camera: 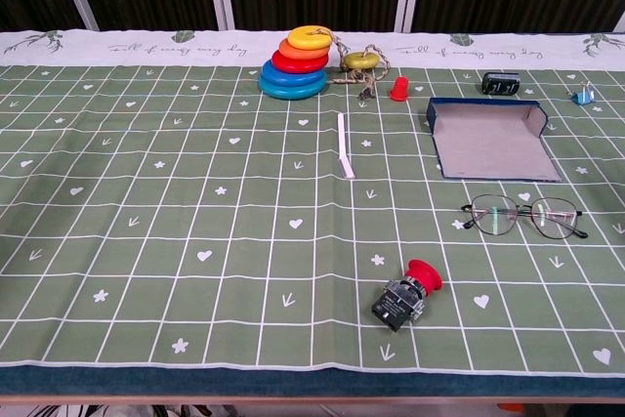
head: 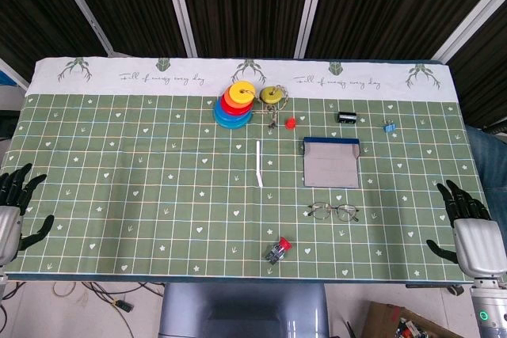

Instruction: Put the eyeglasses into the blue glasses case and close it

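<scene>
Head view glasses: thin wire-framed eyeglasses (head: pixel 333 211) lie just before open blue glasses case (head: pixel 331 162), left of right hand (head: pixel 469 229).
Hands: right and left hand (head: pixel 16 208) spread wide, holding nothing.

Black-fingered left hand (head: pixel 17 207) and right hand (head: pixel 467 227), silver-backed.

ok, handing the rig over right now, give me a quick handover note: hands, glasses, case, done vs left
Left hand: open, holding nothing, at the table's left edge.
Right hand: open, holding nothing, at the table's right edge.
Eyeglasses: lying on the green tablecloth on the right side, just in front of the case, not touching it. Whether the temples are folded is hard to tell.
Blue glasses case: open, lying flat, grey lining up, nothing in it.
Done: nothing yet; glasses untouched.
Left: pick up the glasses (right hand looks nearer), place them in the case, close it.
Nearby: red push-button switch in front of the glasses.
</scene>
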`<state>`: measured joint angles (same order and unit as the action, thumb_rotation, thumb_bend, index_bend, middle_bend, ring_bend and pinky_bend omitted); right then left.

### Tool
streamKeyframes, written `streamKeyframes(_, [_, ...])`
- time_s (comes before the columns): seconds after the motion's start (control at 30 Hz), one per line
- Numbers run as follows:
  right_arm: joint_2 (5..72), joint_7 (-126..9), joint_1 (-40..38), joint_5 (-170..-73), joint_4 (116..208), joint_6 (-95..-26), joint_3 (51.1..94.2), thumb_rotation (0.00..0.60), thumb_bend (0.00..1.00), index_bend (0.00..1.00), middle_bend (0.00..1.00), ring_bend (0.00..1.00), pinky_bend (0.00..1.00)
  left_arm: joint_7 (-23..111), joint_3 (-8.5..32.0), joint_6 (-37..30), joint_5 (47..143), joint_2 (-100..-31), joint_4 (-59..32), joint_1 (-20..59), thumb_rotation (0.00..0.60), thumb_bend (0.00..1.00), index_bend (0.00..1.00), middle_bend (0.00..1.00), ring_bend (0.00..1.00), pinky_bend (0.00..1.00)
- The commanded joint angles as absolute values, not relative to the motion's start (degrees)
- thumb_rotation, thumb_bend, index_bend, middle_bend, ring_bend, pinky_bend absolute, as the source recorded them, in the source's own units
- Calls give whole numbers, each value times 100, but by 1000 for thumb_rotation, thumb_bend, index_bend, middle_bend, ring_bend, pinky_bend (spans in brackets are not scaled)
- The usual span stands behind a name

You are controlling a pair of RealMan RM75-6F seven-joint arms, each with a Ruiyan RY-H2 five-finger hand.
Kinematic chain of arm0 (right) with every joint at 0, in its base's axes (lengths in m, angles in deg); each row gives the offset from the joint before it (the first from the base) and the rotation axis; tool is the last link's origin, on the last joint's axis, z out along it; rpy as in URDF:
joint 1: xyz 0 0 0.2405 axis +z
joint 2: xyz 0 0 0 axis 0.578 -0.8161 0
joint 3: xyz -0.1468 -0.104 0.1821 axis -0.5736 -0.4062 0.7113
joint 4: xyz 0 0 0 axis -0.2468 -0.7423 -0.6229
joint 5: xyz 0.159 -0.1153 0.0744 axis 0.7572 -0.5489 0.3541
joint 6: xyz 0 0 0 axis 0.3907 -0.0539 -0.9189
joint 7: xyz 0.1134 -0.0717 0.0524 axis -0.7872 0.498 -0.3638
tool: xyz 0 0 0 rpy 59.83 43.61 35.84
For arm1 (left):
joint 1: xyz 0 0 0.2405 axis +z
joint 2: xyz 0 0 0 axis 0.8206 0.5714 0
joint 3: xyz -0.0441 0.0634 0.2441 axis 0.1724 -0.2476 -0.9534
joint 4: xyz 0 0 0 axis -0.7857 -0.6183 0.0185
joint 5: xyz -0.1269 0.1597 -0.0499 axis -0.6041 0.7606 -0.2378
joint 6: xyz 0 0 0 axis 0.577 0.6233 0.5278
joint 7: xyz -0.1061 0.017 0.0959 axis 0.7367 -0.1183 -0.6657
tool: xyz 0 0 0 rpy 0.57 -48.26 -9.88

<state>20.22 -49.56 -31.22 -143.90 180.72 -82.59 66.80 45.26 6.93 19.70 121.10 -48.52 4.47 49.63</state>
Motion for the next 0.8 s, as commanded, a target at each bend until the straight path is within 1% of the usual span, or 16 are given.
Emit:
streamKeyframes(0.03, [2024,-4969,-3110,-14385,18048,-8238,6685,600,117,0,62,134,208,4522,686,1954,12110,-4849,454,4960,600,311,136,0,0,0])
streamKeyframes(0.27, [2024,-4996,-3105,-14261,18054,-8158,6706,600,117,0,62,134,208,4449,673,1964,12138,-4863,450,4959,600,311,137,0,0,0])
streamKeyframes(0.57, [1948,-5206,-3112,-14341,18099,-8144,6668,600,117,9,62,134,208,4343,677,1954,12081,-4882,455,4972,600,310,137,0,0,0])
streamKeyframes(0.8, [1941,-5258,-3146,-14161,18093,-8165,6745,600,117,11,62,134,208,4324,685,1972,12103,-4912,458,4964,600,311,134,0,0,0])
